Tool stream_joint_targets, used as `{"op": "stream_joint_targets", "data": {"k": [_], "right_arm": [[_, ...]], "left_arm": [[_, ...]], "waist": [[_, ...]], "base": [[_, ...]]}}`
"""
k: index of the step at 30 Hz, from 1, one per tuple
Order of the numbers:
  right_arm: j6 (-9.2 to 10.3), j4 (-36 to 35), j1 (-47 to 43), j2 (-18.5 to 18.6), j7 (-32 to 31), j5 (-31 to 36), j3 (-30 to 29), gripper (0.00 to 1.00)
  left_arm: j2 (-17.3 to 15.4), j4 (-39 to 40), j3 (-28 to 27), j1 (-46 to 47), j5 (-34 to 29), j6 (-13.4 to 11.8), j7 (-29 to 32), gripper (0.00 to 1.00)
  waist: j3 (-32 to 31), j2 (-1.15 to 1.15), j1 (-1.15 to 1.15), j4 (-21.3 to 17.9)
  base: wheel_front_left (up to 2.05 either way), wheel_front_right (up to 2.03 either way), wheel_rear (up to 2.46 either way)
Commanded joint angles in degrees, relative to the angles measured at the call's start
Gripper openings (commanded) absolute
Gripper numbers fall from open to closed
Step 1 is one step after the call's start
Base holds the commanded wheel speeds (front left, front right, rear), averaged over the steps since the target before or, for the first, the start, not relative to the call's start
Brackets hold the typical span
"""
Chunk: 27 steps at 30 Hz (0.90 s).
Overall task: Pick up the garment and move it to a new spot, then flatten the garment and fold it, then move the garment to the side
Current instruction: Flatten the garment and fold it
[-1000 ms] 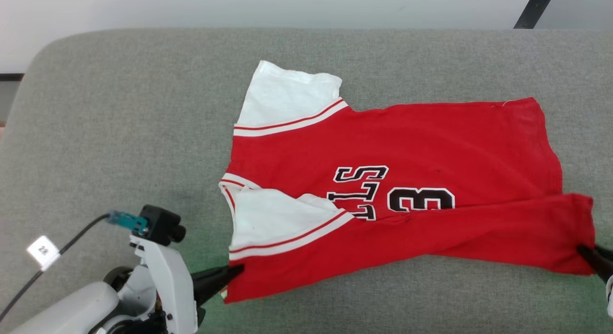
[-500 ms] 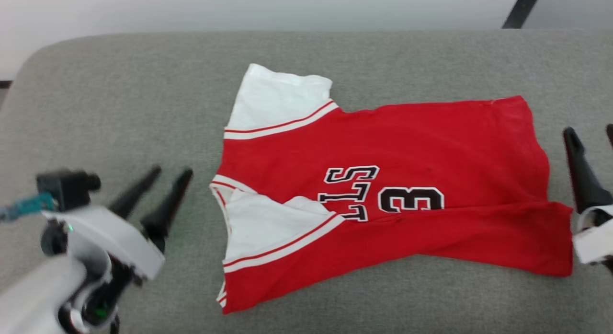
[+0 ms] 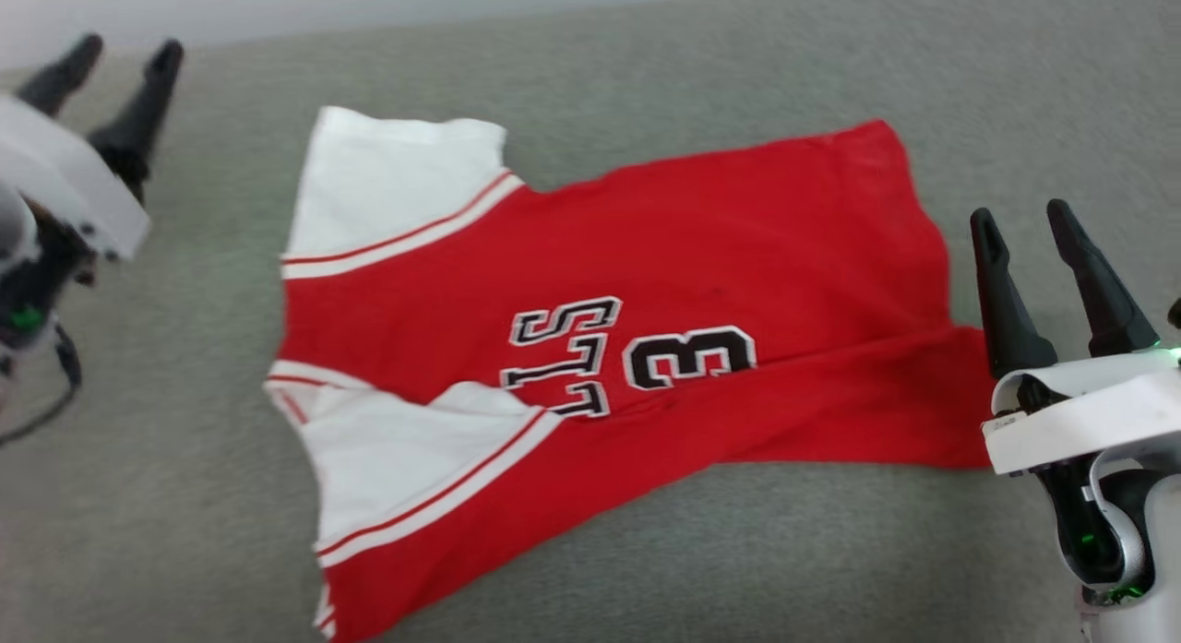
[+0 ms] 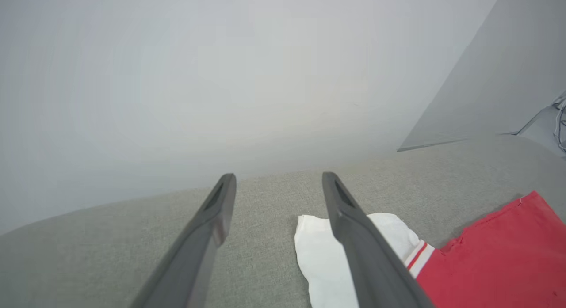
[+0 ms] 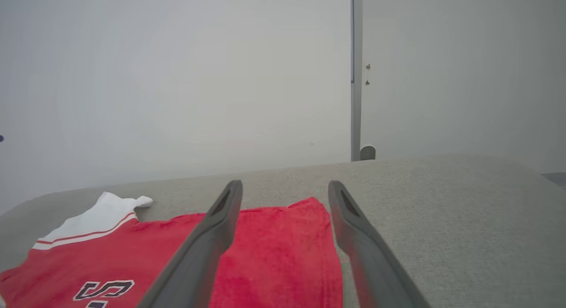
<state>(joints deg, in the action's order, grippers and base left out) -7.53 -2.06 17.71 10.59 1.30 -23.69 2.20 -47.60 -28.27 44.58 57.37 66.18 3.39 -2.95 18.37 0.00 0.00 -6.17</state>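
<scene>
Mid-counter (image 3: 646,62): garment (image 3: 720,246) lying flat, collar end left, hem (image 3: 909,219) right, near long edge folded up over part of lettering (image 3: 563,357). Likely next: fold far edge over. Take far sleeve (image 3: 387,177) corner and far hem corner together, lift level, lay down aligned, no dragging. Both released, empty: left tool (image 3: 128,45) well left of far sleeve, right tool (image 3: 1020,212) just beside hem. Count: one garment, two sleeves, two tools.
</scene>
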Motion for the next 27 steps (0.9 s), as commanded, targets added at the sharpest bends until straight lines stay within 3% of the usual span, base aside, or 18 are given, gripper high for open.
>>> {"op": "stream_joint_targets", "data": {"k": [1, 7, 12, 16, 21, 27], "right_arm": [[0.09, 0.6, 0.9, 0.1, 0.8, -0.5, 0.4, 1.00], [0.09, 1.9, 2.2, 0.6, 3.7, -1.4, 3.1, 1.00], [0.09, 2.4, 2.7, 1.1, 4.7, -1.9, 4.8, 1.00], [0.09, 1.9, 2.5, 1.6, 4.2, -2.2, 6.3, 1.00], [0.09, 1.5, 2.7, 2.4, 3.6, -2.2, 7.4, 1.00], [0.09, 0.7, 3.1, 3.2, 2.3, -2.3, 8.3, 1.00]], "left_arm": [[0.5, -2.5, 0.7, 2.2, -0.5, 1.0, 1.7, 1.00], [1.9, -13.3, 3.2, 10.5, 1.2, 3.6, 14.1, 1.00], [1.3, -17.1, 6.7, 13.6, 3.1, 4.2, 28.0, 1.00], [1.0, -18.8, 8.7, 14.5, 4.5, 4.1, 35.8, 1.00], [0.2, -19.1, 11.0, 15.0, 3.8, 4.1, 38.7, 1.00], [0.7, -19.0, 11.8, 14.3, 5.3, 4.1, 38.0, 1.00]], "waist": [[5.0, 0.00, 0.00, -6.0], [7.6, 0.00, 0.00, -10.9], [8.1, 0.00, 0.00, -12.9], [8.6, 0.00, 0.00, -13.6], [9.2, 0.00, 0.00, -14.0], [9.6, 0.00, 0.00, -13.4]], "base": [[0.00, 0.00, 0.00], [0.00, 0.00, 0.00], [0.00, 0.00, 0.00], [0.00, 0.00, 0.00], [0.00, 0.00, 0.00], [0.00, 0.00, 0.00]]}}
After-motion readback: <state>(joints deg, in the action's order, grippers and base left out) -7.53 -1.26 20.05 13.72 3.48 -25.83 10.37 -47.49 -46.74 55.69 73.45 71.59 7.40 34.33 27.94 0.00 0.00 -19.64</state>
